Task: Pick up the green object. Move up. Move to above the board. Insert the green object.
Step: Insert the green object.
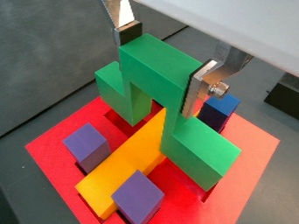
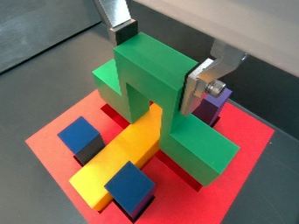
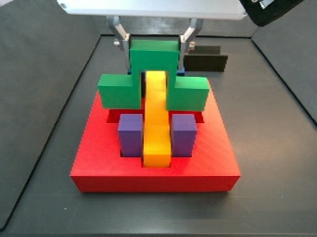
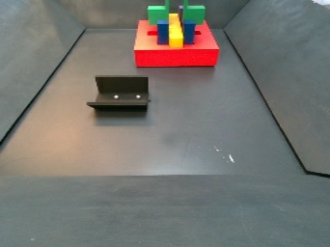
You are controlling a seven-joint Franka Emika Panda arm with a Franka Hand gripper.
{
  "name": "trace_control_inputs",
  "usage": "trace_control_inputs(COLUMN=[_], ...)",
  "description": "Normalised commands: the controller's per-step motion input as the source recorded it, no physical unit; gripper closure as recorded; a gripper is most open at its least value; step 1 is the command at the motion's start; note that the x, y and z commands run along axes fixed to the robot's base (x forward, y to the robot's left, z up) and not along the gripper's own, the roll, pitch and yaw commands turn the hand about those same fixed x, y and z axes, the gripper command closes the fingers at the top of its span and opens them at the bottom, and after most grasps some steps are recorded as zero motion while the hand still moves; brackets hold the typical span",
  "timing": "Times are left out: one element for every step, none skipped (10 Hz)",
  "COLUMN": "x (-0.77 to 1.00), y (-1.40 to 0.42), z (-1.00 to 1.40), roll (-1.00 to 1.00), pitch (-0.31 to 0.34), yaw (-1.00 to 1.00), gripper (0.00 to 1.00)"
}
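- Nearest the lens in a wrist view: purple block [image 1: 138, 194] and long yellow bar [image 1: 126, 159], both seated on the large flat square red board [image 1: 260, 157].
- Straddling that bar, mid-frame: solid green T-shaped object [image 1: 163, 79], taller centre up, side arms just above the board; held above the recess, not yet seated.
- Pinching the green centre from both sides: end effector [image 1: 163, 63], silver finger plates [image 1: 205, 83] pressed flat on the block, not spread.
- Same grip visible in a side view, upper centre of frame [image 3: 155, 42], green arms just behind two purple blocks.
- Dark L-shaped fixture [image 4: 119, 94] standing well apart on the floor, left of centre in a side view.
- Risks, as judgement: jamming if the green arms sit slightly skewed against the recess walls; tilting or lifting of the piece if the fingers drag on opening; scraping against the yellow bar if pushed down off-line.
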Motion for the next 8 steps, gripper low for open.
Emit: trace_control_inputs(x=[0.12,0.11,0.09,0.10,0.09,0.05,0.01,0.03], y=[0.00,0.00,0.00,0.00,0.00,0.00,0.00,0.00], z=[-0.15,-0.15,-0.14,-0.10,-0.08,-0.08,-0.10,-0.06], roll=[0.01,0.00,0.00,0.00,0.00,0.00,0.02,0.04], pitch=[-0.060,-0.063,-0.056,-0.056,-0.056,-0.057,-0.043,-0.026], yaw=[0.00,0.00,0.00,0.00,0.00,0.00,0.00,0.00], gripper=[1.00,1.00,1.00,1.00,1.00,1.00,1.00,1.00])
